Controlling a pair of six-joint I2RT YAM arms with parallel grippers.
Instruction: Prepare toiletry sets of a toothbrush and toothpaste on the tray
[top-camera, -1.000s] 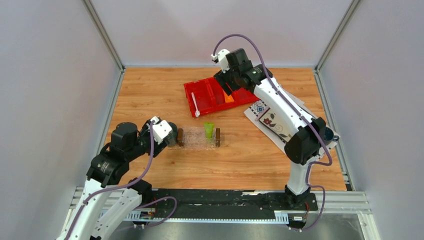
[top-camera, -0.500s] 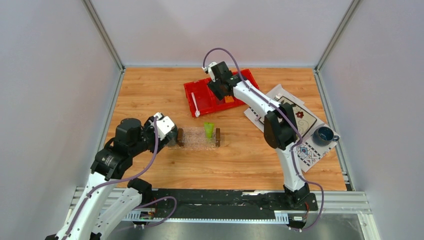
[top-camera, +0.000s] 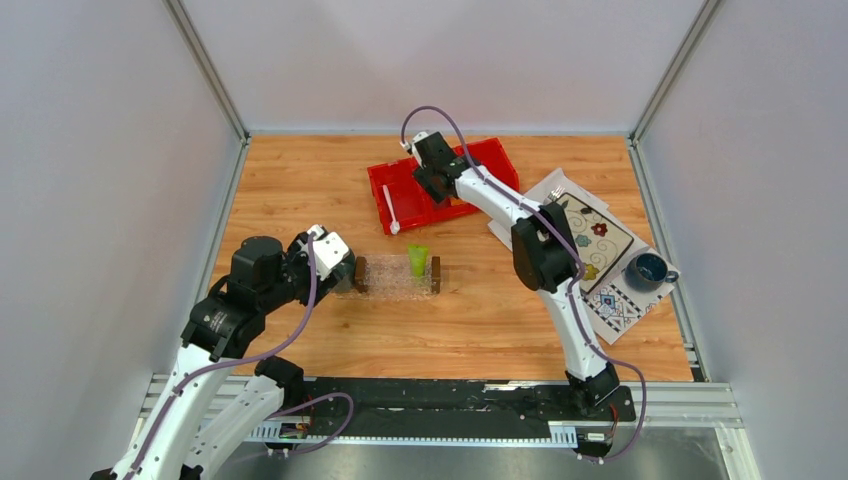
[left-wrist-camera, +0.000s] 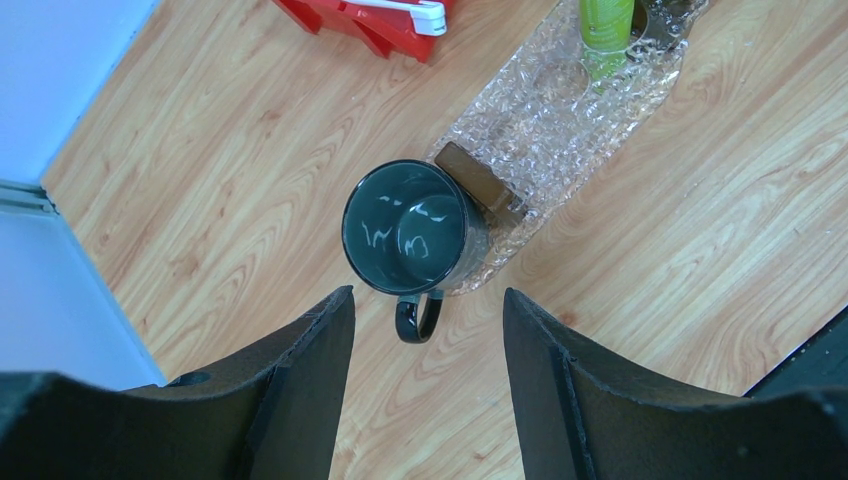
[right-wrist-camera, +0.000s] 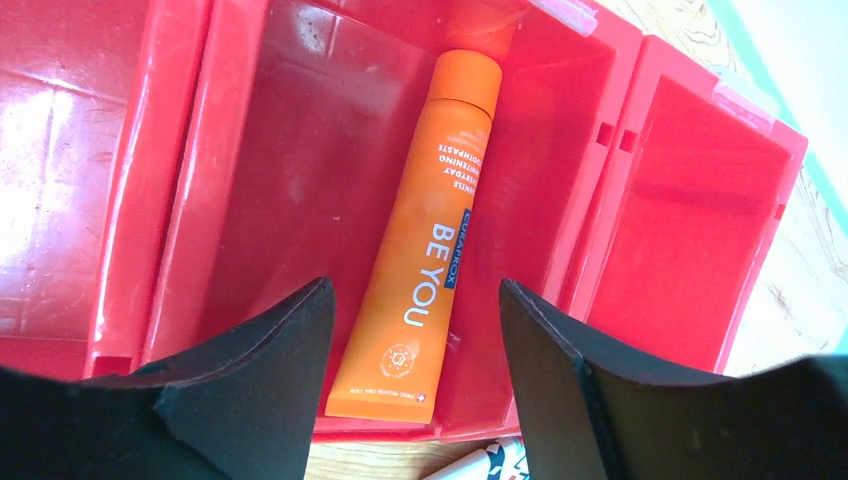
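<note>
Right claw (right-wrist-camera: 414, 283) hangs over the middle compartment of the red bin (right-wrist-camera: 183, 170), jaws standing apart and gripping nothing. The orange toothpaste (right-wrist-camera: 430, 240) lies flat on that compartment's floor, cap toward the far wall; in the right wrist view it sits between the two fingers (right-wrist-camera: 270, 380) with a gap on either side. The white toothbrush (top-camera: 391, 212) lies in the bin's end compartment on the left of the top view, its head at the near rim. Left claw (left-wrist-camera: 428, 295) is above a dark mug (left-wrist-camera: 410, 225), jaws likewise apart and empty. The mug stands upright on the surface (top-camera: 300, 180), touching the brown handle (left-wrist-camera: 480, 180) at the left end of the clear tray (left-wrist-camera: 560, 110). The green toothpaste (top-camera: 418, 262) stands cap-down on the tray, near its right handle. A patterned cloth (top-camera: 590, 240) lies right of the bin.
</note>
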